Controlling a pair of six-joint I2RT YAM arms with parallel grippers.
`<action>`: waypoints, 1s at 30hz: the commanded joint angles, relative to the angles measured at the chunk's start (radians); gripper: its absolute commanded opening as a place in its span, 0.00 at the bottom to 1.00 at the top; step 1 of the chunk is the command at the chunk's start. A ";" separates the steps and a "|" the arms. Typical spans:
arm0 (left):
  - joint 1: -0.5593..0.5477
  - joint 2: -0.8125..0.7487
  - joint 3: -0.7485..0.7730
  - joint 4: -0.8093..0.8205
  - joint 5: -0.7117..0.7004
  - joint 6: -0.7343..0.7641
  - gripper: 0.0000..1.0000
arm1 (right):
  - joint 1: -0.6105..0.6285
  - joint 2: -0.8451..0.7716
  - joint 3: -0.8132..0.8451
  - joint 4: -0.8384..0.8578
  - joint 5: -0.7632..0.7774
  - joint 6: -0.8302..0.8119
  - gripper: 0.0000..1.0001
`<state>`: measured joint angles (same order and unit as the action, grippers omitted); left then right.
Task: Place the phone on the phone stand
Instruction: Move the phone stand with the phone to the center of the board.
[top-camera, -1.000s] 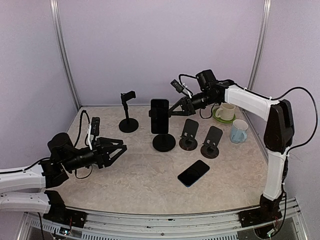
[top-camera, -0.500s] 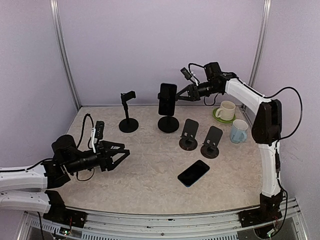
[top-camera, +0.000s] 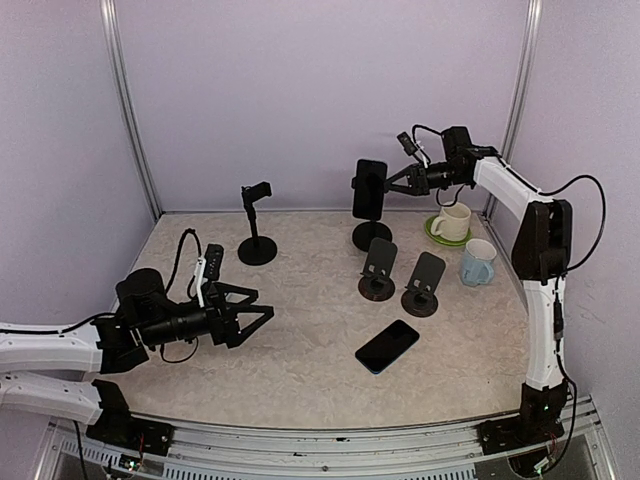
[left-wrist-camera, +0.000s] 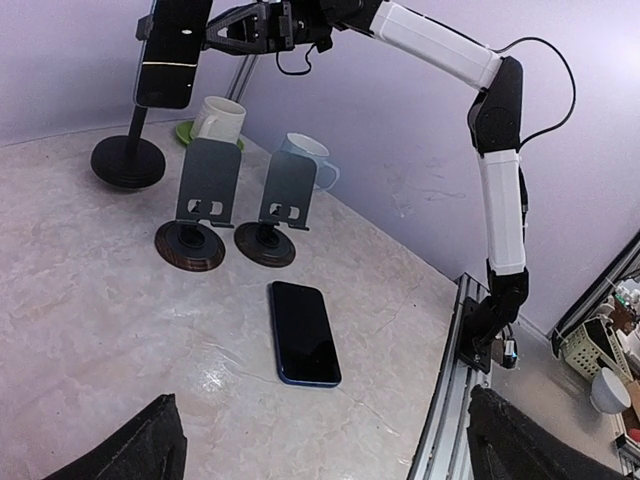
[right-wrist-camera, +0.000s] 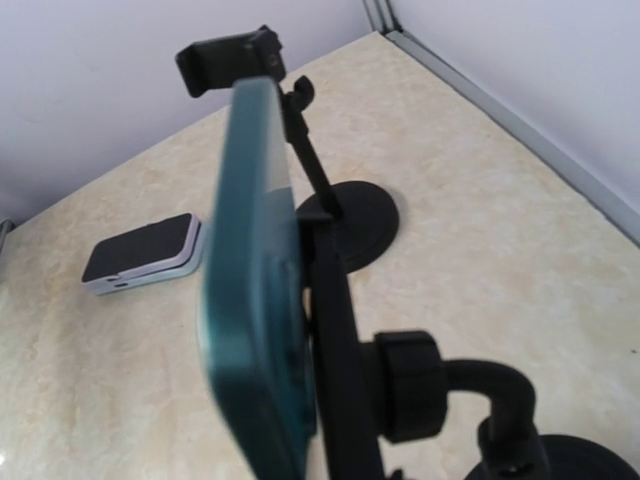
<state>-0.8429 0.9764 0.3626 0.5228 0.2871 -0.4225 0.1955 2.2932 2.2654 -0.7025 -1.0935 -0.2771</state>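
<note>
A robot lab booth: plain lilac walls, aluminium posts, marble-look tabletop.

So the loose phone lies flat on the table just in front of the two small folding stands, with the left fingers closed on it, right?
No: the left fingers are spread wide and hold nothing, short of the phone, as the left wrist view shows. The rest holds: it lies flat on the table just in front of the two small folding stands.

Near my right fingers a cream mug sits on a green saucer. A pale blue mug stands just beside them, farther from those fingers.
</note>
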 joint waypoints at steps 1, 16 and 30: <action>-0.028 0.008 0.040 0.009 -0.036 -0.001 0.97 | -0.032 -0.001 0.056 0.046 -0.120 -0.051 0.00; -0.080 0.019 0.057 -0.007 -0.093 -0.006 0.99 | -0.054 0.060 0.037 0.085 -0.164 -0.041 0.00; -0.087 0.037 0.077 -0.012 -0.104 0.001 0.99 | -0.061 0.030 -0.014 0.104 -0.095 -0.040 0.45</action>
<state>-0.9230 1.0027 0.4030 0.5076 0.1963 -0.4229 0.1444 2.3692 2.2566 -0.6449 -1.1728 -0.3073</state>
